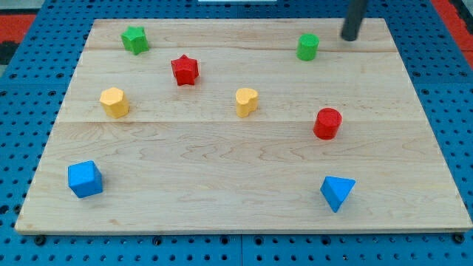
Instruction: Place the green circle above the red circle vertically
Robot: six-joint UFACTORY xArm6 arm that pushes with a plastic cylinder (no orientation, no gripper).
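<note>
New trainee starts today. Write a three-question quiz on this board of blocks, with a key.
1. True or false: my tip touches the green cylinder-shaped block.
2. Which block lies nearest the view's bottom right? A) blue cube B) blue triangular block C) red star-shaped block
3. Fill in: the red cylinder-shaped block lies toward the view's ____ from the green cylinder.

Key: 1 false, the tip stands apart at its upper right; 2 B; 3 bottom.
</note>
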